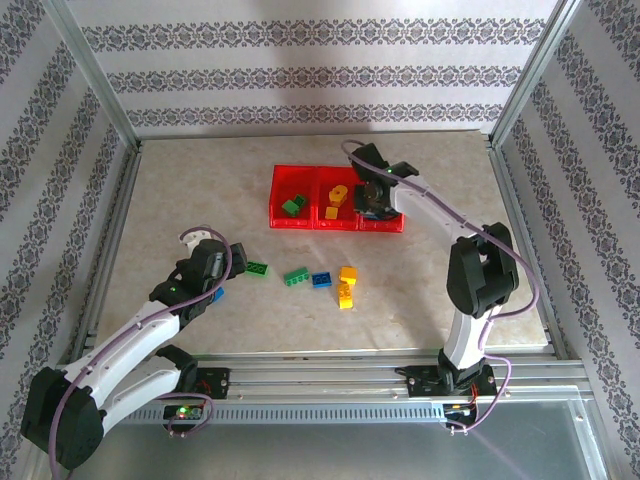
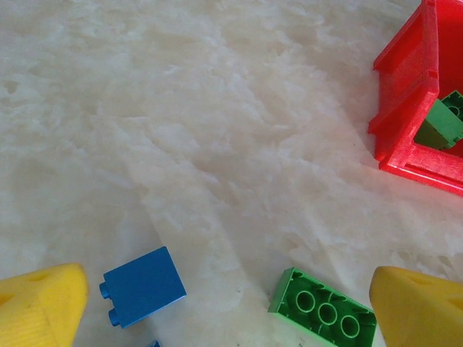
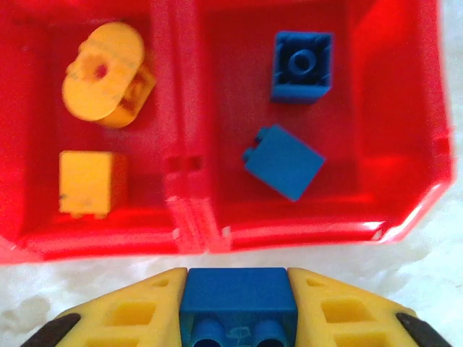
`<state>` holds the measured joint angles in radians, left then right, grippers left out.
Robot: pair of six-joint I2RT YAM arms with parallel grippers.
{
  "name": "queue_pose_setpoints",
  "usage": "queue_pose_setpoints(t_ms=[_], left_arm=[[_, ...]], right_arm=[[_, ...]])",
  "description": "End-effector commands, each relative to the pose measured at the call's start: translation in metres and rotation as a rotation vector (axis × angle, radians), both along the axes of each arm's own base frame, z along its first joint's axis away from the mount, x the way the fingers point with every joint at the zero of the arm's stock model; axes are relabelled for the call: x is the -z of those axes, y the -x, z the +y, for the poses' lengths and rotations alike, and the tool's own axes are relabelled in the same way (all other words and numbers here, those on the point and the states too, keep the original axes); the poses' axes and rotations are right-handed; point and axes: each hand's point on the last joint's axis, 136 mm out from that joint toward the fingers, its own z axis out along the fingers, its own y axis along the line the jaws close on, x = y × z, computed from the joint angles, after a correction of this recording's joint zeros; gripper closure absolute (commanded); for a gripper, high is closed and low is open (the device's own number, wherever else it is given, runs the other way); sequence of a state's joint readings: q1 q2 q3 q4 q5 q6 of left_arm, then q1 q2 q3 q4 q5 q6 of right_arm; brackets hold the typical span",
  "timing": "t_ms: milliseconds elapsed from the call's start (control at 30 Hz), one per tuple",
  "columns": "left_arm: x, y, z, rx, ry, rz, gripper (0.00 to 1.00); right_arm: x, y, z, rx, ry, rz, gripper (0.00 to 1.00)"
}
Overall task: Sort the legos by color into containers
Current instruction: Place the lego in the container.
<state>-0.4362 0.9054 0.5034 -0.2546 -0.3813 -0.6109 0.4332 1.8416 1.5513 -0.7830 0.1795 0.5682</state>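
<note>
The red tray lies at the table's back middle, with three compartments side by side. Two green bricks sit in the left one and yellow bricks in the middle one. Two blue bricks lie in the right one. My right gripper is shut on a blue brick, hovering just before the tray's near rim. My left gripper stands open low over the table. A blue brick and an upturned green brick lie between its fingers, untouched.
Loose bricks lie mid-table: a green one, a blue one and two yellow ones. Metal frame posts and patterned walls bound the table on three sides. The right arm reaches over the table's right half.
</note>
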Motion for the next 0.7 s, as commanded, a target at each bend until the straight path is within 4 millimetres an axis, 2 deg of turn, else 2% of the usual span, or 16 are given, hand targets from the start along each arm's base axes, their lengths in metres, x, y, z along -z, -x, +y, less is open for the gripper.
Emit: queue_pose_setpoints(t_ms=[0, 100, 367, 667], left_arm=[[-0.004, -0.002, 0.003, -0.014, 0.008, 0.0, 0.0], [-0.004, -0.001, 0.002, -0.011, 0.005, 0.007, 0.0], [-0.005, 0.001, 0.002, -0.005, 0.002, 0.022, 0.0], [0.002, 0.005, 0.002, -0.001, 0.014, 0.049, 0.0]], right_arm=[[-0.002, -0.018, -0.013, -0.001, 0.034, -0.015, 0.69], [0.002, -0.033, -0.022, 0.014, 0.033, -0.015, 0.68], [0.017, -0.071, -0.022, 0.018, -0.038, -0.005, 0.67], [0.039, -0.094, -0.02, 0.019, -0.064, 0.017, 0.63]])
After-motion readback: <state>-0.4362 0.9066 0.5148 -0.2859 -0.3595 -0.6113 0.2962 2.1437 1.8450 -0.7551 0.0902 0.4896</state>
